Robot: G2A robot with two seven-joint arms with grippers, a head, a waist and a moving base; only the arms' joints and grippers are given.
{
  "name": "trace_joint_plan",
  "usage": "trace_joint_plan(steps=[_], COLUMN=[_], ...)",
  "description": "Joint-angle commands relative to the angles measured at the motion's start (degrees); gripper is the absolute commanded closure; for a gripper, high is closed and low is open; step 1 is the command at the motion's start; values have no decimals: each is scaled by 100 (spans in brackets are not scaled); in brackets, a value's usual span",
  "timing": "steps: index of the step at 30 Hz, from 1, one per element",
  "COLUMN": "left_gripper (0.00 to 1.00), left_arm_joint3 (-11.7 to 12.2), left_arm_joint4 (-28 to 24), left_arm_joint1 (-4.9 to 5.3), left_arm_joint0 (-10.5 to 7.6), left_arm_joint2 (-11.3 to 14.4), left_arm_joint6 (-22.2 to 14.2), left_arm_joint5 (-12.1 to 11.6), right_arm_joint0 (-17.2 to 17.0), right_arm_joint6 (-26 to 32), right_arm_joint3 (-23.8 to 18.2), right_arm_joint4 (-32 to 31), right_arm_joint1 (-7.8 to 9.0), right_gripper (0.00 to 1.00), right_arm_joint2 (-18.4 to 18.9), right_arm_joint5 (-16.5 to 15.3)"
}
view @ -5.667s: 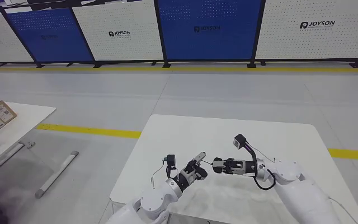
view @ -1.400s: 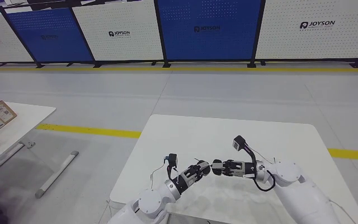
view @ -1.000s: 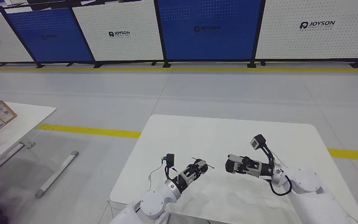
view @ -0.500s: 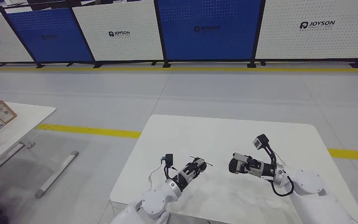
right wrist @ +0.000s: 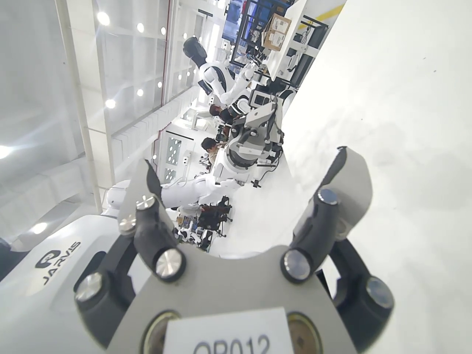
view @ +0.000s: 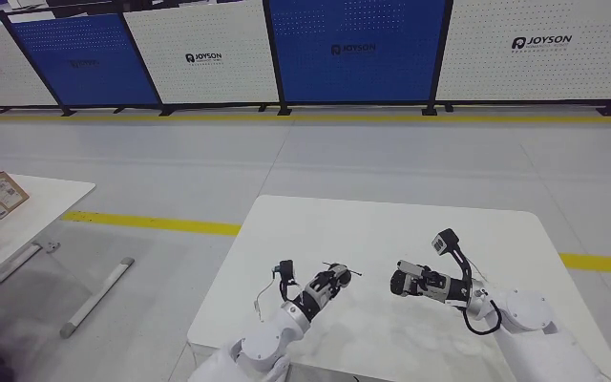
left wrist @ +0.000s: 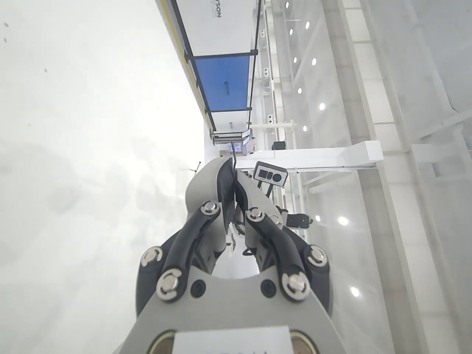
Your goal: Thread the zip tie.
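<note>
Top view first: the left gripper [view: 335,279] hangs just over the white table [view: 401,224] with the zip tie [view: 344,269] pinched in it. The tie is a thin black line poking out past the fingertips. The right gripper [view: 401,281] sits level with it but apart, facing it across a bare patch of table. Whether the tail is already through the head is too small to tell from up here.

Left wrist view: the left gripper [left wrist: 230,173] has its pads pressed tight together, and the zip tie [left wrist: 233,158] is a narrow black strip sandwiched between them. A short end sticks up beyond the tips, so it looks like a solid pinch.

Right wrist view: the right gripper [right wrist: 245,163] has its fingers spread wide with nothing between them, just the other arm, the room and part of the table [right wrist: 387,93] beyond.

My take on doing this step well: the left side should act as the vise and not twist, because that strip is floppy and any wobble moves the target. The right should come in slow and square and take the free end close to its tip so it doesn't bend away. Then it can line the end up flat with the head slot before pushing – small nudges, no big swings.
</note>
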Motion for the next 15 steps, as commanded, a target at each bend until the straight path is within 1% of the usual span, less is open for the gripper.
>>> trace_joint_plan(steps=[1, 4, 5, 7, 8, 10, 12, 14, 15], left_gripper=[100, 100, 100, 100, 100, 100, 100, 100, 100], left_arm_joint3=[-119, -452, -622, -886, -1071, -1353, -1590, -1643, -1643], left_arm_joint4=[-5, -56, -74, -124, -119, -130, -202, -307, -307], left_arm_joint1=[-5, 3, 8, 17, 26, 39, 53, 55, 55], left_arm_joint0=[7, 137, 201, 311, 391, 526, 691, 783, 783], left_arm_joint2=[-63, -230, -318, -435, -521, -630, -757, -814, -814], left_arm_joint6=[91, 216, 272, 282, 297, 263, 205, 182, 182], left_arm_joint5=[-71, -254, -360, -478, -553, -651, -746, -804, -804], right_arm_joint0=[0, 0, 0, 0, 0, 0, 0, 0, 0], right_arm_joint6=[0, 0, 0, 0, 0, 0, 0, 0, 0], right_arm_joint3=[0, 0, 0, 0, 0, 0, 0, 0, 0], right_arm_joint4=[0, 0, 0, 0, 0, 0, 0, 0, 0], right_arm_joint1=[0, 0, 0, 0, 0, 0, 0, 0, 0], right_gripper=[0, 0, 0, 0, 0, 0, 0, 0, 0], right_arm_joint2=[0, 0, 0, 0, 0, 0, 0, 0, 0], right_arm_joint5=[0, 0, 0, 0, 0, 0, 0, 0, 0])
